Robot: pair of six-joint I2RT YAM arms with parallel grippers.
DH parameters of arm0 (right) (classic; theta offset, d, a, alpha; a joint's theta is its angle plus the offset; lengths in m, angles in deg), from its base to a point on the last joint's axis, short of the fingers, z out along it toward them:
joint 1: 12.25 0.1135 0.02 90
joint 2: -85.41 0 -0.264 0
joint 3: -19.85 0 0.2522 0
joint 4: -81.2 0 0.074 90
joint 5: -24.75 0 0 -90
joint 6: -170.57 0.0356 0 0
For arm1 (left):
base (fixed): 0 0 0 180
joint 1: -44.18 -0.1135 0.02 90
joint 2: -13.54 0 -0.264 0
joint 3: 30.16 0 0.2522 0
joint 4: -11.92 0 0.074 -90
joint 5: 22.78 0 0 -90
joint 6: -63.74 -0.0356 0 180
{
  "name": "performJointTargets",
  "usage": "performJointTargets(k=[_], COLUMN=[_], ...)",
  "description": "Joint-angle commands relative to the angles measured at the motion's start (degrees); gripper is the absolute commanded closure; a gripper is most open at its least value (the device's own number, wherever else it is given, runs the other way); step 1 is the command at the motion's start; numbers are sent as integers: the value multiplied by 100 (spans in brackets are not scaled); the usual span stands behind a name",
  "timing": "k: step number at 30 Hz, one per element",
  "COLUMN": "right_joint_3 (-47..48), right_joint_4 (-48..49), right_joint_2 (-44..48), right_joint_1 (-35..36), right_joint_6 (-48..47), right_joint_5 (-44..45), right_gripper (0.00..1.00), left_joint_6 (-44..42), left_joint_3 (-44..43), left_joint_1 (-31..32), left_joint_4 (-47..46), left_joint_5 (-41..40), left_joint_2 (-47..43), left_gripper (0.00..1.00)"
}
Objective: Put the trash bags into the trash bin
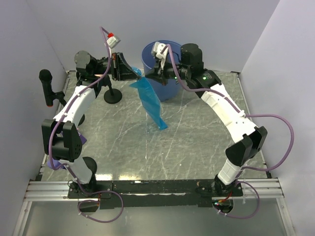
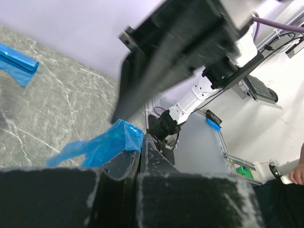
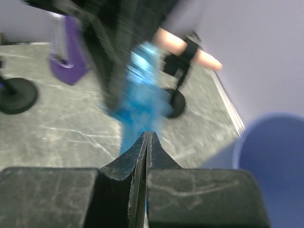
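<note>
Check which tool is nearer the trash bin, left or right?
Right. The right tool lies across the trash bin in the top view, tips by its left wall. The left tool sits just outside that wall, shut on the trash bag.

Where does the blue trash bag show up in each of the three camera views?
Top external: trash bag hangs at centre, in the upper half.
Left wrist: trash bag bunched low, left of centre.
Right wrist: trash bag blurred, at centre.
Shared landmark: grey marbled table, in all three.
</note>
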Motion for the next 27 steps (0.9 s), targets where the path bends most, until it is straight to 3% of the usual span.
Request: performJointTargets(k=[1,5,7,8,9,10,13,18,20,22,24,27], right_joint_3=[-209,-367,-412,-368,-342,-333,-315,-113,27,106,238,195], right_joint_4=[206,241,416,408,408,434,522,540,540,584,549,585], right_joint_2=[282,334,431,449,458,466,467,265,159,63,-8,9], right_joint_1=[-456,-580,-571,-536,-484,-413,-246,-79,-35,-26,-26,-105], right_joint_6=[335,414,433,389,371,397,511,538,538,555,538,713], right_joint_5=[464,430,-209,-595,-817,-949,-1056,-925,-688,-530,-433,-152], right_gripper=[100,100,100,94,74,62,45,43,45,58,100,100], left_joint_6=[104,122,78,69,52,17,-1,-10,-10,-1,-1,-19], left_joint_3=[-1,8,-10,-19,-19,-19,-54,-63,-72,-72,-54,-19], left_joint_1=[4,4,4,4,4,4,4,4,4,4,4,4], left_joint_4=[-192,-228,-184,-166,-149,-123,-105,-61,-52,-43,-35,-17], left_joint_5=[115,80,71,62,45,36,18,36,44,71,106,132], left_joint_2=[-290,-255,-237,-246,-246,-228,-211,-202,-202,-211,-228,-281], left_gripper=[99,99,99,99,99,99,99,99,99,99,99,99])
